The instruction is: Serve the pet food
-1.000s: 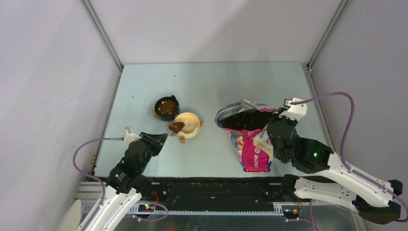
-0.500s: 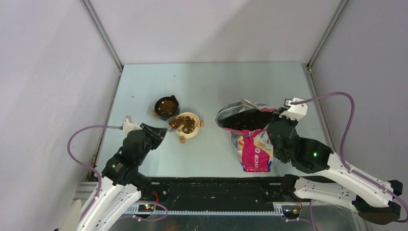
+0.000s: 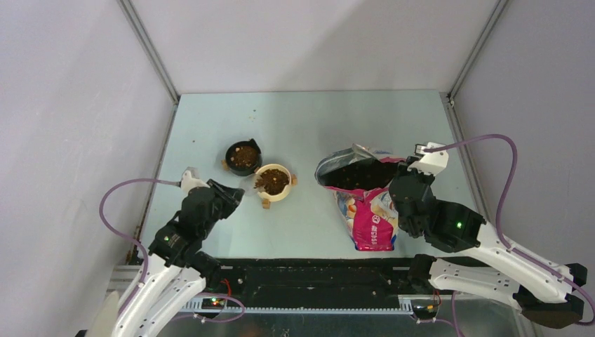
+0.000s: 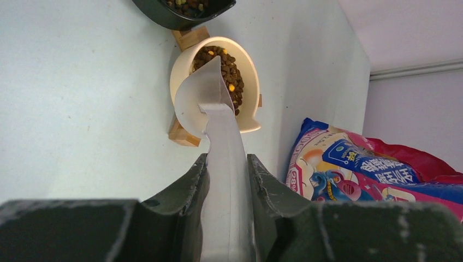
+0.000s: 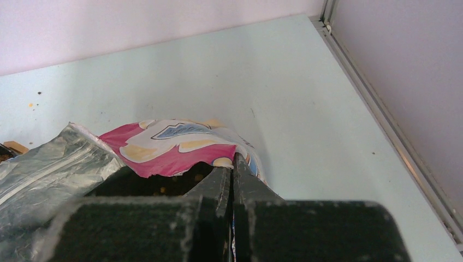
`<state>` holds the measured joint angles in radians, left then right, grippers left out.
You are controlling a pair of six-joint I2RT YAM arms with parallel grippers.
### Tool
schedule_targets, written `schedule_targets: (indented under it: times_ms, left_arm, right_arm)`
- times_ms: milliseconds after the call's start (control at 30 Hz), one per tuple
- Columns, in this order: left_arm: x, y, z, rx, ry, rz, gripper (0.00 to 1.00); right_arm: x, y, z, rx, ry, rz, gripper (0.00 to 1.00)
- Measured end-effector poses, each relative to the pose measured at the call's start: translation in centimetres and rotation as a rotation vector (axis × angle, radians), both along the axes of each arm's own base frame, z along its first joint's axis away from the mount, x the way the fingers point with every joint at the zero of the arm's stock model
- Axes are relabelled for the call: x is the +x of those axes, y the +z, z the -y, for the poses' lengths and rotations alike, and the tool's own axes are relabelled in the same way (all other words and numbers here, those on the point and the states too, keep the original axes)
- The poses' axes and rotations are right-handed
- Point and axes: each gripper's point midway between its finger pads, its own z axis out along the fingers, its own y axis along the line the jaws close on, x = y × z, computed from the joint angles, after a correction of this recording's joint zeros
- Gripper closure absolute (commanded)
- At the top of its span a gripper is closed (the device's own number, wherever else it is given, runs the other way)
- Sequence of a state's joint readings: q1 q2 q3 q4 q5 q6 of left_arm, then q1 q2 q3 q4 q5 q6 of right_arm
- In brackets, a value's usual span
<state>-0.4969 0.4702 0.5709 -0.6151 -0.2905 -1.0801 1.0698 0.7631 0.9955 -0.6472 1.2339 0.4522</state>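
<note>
The pet food [image 4: 225,65] lies as a brown heap in the cream bowl [image 3: 283,191], and more fills the black bowl [image 3: 243,156] behind it. My left gripper [image 4: 227,159] is shut on the handle of a clear scoop [image 4: 203,93]. The scoop is tipped on its side at the cream bowl's near rim, with no kibble visible in it. My right gripper [image 5: 233,164] is shut on the torn top edge of the blue-and-pink bag [image 5: 180,143], holding its mouth open. Inside the bag [image 3: 370,210] it is dark, and a few pellets show.
Both bowls rest on small wooden stands [image 4: 183,134]. The bag's silver inner flap [image 5: 49,164] sticks out to the left of the right gripper. The enclosure walls and a metal rail [image 5: 382,120] border the table on the right.
The scoop, loaded with kibble at the cream bowl's rim, has tipped over and emptied into the bowl. The left arm has risen slightly and turned. The right arm has stayed still.
</note>
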Motion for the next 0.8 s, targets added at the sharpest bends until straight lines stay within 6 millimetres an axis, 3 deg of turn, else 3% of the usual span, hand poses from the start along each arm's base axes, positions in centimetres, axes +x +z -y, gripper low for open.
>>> schedule_targets:
  times_ms: [300,600,800]
  left_arm:
    - [-0.2,2.1,-0.7,0.074,-0.015,0.013,1.00]
    - [0.5,1.6,0.2,0.154,-0.089,-0.046,1.00]
    - [1.2,3.1,1.0,0.187,-0.140,-0.038,1.00]
  right_arm:
    - [0.1,-0.1,0.0,-0.003,-0.005,-0.002,1.00]
    - [0.1,-0.1,0.1,-0.003,-0.006,-0.002,1.00]
    - [0.1,-0.1,0.1,-0.003,-0.007,-0.002,1.00]
